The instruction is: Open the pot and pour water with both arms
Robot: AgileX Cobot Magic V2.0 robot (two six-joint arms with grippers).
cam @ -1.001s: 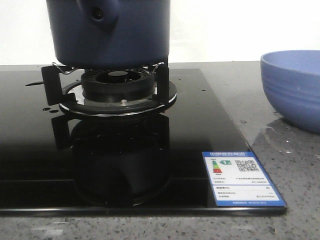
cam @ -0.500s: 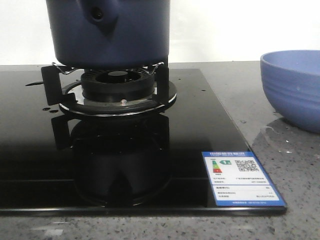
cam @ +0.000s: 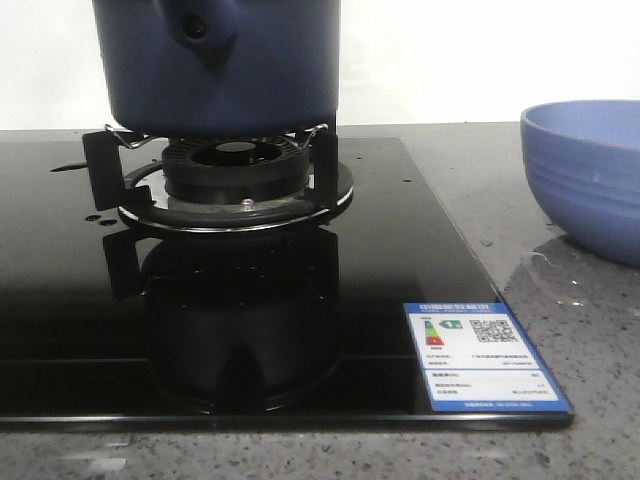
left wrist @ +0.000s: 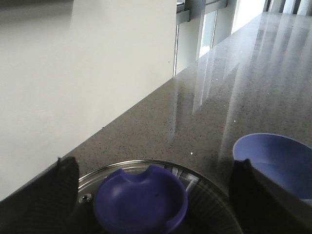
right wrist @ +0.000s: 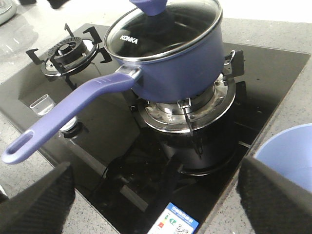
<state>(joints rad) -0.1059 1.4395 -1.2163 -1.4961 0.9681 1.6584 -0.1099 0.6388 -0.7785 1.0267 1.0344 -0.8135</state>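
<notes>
Front view shows the black stove [cam: 420, 250] carrying the pot [cam: 220, 70] on its burner stand [cam: 235, 185], a bowl [cam: 585, 175] beside it, while the left gripper [left wrist: 156, 195] straddles the lid knob [left wrist: 141, 204] and the right gripper [right wrist: 156, 195] hangs spread wide, empty.

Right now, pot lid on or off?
On. The glass lid sits flat in the rim of the pot in the right wrist view; in the left wrist view its knob lies between the open left gripper's fingers, ungripped.
</notes>
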